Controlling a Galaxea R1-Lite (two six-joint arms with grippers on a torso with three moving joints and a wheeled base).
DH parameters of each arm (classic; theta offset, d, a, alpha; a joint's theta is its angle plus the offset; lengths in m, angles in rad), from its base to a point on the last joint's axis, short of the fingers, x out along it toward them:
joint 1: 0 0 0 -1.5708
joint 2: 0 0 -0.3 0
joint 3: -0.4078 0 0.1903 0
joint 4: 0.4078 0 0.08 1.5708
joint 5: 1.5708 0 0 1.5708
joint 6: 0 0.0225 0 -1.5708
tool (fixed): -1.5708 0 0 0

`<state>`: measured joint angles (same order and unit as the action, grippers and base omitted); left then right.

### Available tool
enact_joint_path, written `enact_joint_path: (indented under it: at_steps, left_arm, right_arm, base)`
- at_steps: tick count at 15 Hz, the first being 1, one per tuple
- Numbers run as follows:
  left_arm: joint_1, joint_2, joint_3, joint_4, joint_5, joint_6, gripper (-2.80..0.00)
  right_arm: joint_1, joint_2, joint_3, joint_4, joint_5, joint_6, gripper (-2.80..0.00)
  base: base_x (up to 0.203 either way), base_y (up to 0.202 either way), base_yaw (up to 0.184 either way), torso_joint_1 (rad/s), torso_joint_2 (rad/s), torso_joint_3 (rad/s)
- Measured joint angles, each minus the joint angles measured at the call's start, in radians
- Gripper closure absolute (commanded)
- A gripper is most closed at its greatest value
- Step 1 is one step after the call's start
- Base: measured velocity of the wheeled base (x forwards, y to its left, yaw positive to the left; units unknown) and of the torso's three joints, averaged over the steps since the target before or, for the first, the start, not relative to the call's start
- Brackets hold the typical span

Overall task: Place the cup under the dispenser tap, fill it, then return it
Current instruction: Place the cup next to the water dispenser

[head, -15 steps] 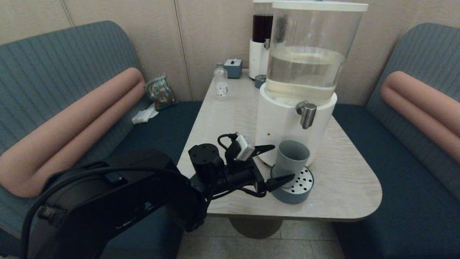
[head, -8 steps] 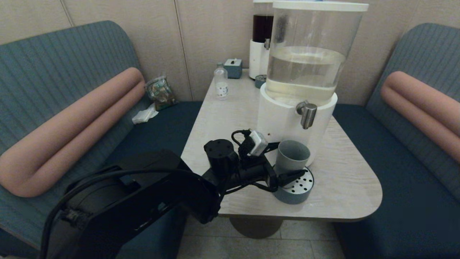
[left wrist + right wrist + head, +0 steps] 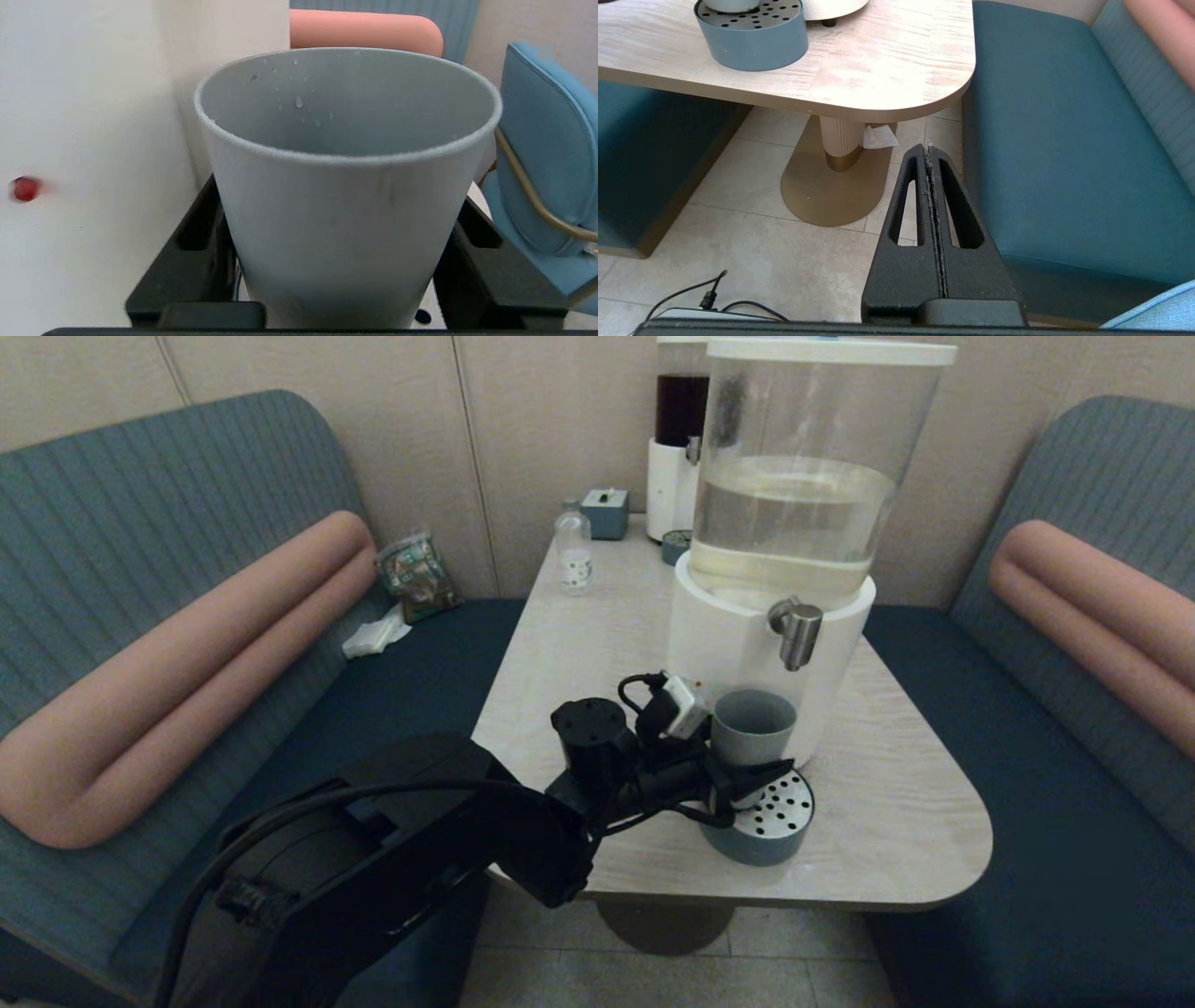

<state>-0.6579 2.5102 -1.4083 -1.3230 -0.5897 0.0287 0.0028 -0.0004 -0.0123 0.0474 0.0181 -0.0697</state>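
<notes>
Straddling the cup (image 3: 752,726), the left gripper (image 3: 738,770) has a finger pressed against each side low on the wall, evidently for a steady upright lift. It is held just above the perforated tray (image 3: 782,821), at about seven o'clock below the dispenser tap (image 3: 798,630). Right gripper (image 3: 930,186) hangs parked over the floor, fingers pressed together.

The head view looks forward and down across the table (image 3: 579,644) from above. The left wrist view sits low and very close behind the cup (image 3: 345,186), facing across it. The right wrist view looks from above the table (image 3: 878,60) edge down at the floor (image 3: 752,224); it shares the tray (image 3: 752,39) with the head view (image 3: 761,831).
</notes>
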Motion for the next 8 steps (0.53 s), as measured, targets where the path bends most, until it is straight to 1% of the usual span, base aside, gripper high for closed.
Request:
enact_joint_path:
  at_steps: [3, 4, 8]
  left_arm:
    - [-0.004, -0.016, 0.023, -0.010, 0.055, 0.001, 0.00]
    - [-0.006, -0.034, 0.056, -0.018, 0.063, 0.000, 0.00]
    - [0.002, -0.176, 0.259, -0.029, 0.070, -0.006, 0.00]
  right_arm:
    - [0.000, 0.000, 0.000, 0.000, 0.000, 0.000, 0.00]
    - [0.000, 0.000, 0.000, 0.000, 0.000, 0.000, 0.00]
    - [0.000, 0.000, 0.000, 0.000, 0.000, 0.000, 0.00]
  base:
    - [0.000, 0.000, 0.000, 0.000, 0.00, 0.000]
    - [0.000, 0.000, 0.000, 0.000, 0.00, 0.000]
    - [0.000, 0.000, 0.000, 0.000, 0.00, 0.000]
